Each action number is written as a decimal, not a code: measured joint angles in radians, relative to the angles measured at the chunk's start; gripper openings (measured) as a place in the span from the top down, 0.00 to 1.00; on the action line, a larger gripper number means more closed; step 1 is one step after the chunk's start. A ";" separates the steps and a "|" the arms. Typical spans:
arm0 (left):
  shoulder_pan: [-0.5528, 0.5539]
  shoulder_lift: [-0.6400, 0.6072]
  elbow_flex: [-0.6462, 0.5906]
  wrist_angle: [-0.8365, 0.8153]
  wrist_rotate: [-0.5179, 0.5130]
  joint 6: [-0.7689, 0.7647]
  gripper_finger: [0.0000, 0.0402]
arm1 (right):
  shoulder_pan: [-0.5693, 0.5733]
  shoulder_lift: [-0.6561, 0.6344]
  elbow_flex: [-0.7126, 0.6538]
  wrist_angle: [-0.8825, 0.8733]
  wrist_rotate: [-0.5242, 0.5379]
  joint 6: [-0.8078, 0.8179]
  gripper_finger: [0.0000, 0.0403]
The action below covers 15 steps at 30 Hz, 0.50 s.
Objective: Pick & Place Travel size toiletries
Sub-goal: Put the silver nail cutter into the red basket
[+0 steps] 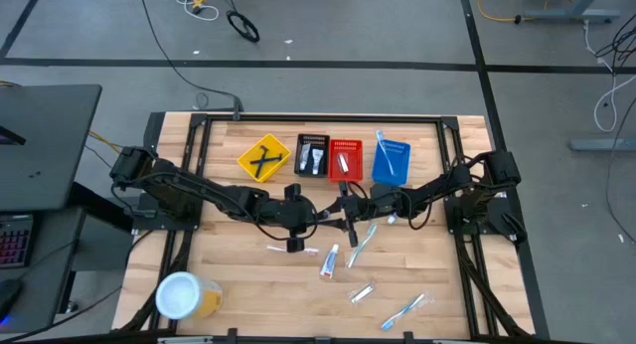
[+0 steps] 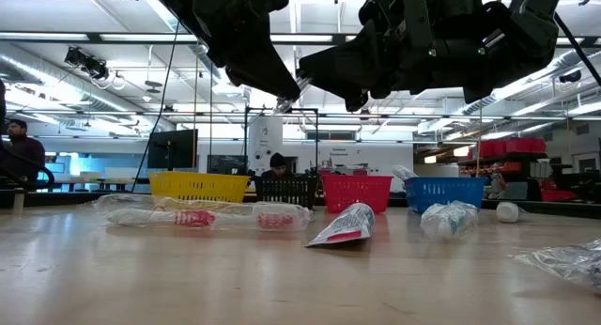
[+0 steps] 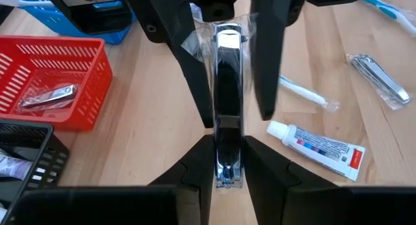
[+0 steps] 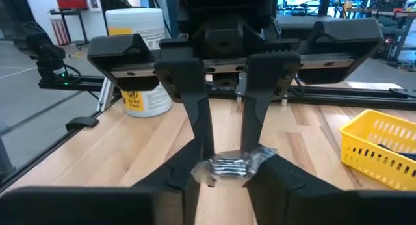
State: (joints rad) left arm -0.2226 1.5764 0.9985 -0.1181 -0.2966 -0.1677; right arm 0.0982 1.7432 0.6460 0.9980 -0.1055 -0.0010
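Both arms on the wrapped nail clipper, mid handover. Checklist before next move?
1. Left gripper shut on the silvery plastic-wrapped metal nail clipper: ok.
2. Right gripper shut on its other end: not yet, still closing.
3. Clipper held off the wooden table: ok.
4. Red plastic basket has room, with one wrapped clipper inside: ok.
5. Wrap free of both grippers' fingers for a clean release: cannot tell.
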 joint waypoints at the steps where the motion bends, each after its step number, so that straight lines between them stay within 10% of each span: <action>1: 0.000 0.000 0.000 0.000 0.000 0.000 0.80 | 0.000 0.000 0.000 -0.001 0.000 0.000 0.74; 15: 0.000 0.000 0.000 -0.001 0.001 0.003 0.77 | 0.000 -0.001 0.002 -0.024 0.001 0.000 0.84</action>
State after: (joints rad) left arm -0.2230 1.5764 0.9985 -0.1192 -0.2955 -0.1651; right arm 0.0982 1.7420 0.6476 0.9737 -0.1043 -0.0013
